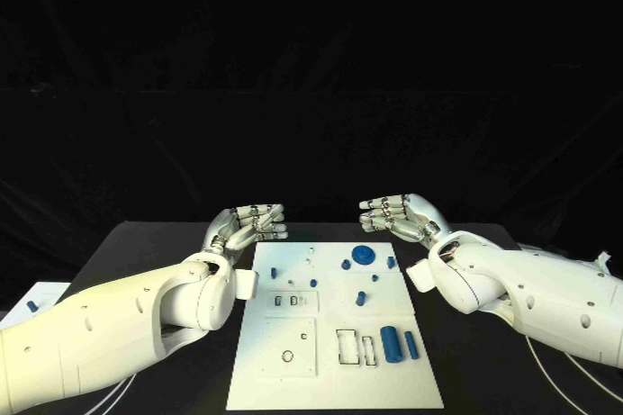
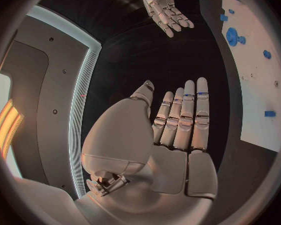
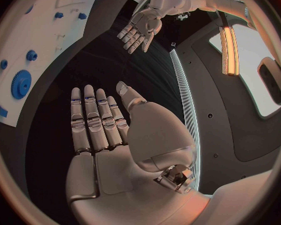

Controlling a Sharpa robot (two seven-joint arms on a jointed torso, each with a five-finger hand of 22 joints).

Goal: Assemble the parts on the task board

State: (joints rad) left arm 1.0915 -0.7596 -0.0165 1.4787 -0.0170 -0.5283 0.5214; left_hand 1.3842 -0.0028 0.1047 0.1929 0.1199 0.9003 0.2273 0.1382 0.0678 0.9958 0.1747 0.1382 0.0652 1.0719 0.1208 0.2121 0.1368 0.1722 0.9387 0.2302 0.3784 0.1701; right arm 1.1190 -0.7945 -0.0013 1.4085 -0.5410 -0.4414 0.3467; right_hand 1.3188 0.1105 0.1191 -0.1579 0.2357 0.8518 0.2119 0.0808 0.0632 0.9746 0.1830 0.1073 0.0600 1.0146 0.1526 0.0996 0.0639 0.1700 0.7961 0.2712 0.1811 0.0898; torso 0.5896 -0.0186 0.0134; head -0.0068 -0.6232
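While the task board (image 1: 335,329) lies flat in the middle of the black table (image 1: 156,244), most of its blue parts look unplaced, so I judge the assembly to be at or near its start. A blue gear (image 1: 366,253) sits at the far end of the board, with several small blue pegs (image 1: 347,265) scattered near it, some lying, some perhaps standing; which are already seated I cannot tell. Nearer the robot, two blue cylinders (image 1: 392,343) lie side by side just beside an outlined rectangular slot (image 1: 348,345), and other outlined recesses on the board appear unfilled.

Beyond the board's far left corner the left hand (image 1: 247,224) hovers with fingers apart, holding nothing; the left wrist view shows its fingers (image 2: 184,117) stretched straight and bare. Opposite, past the far right corner, the right hand (image 1: 400,214) hangs likewise unladen, palm empty, fingers (image 3: 93,120) extended. Neither touches the board. Every fitting step seems left to do.
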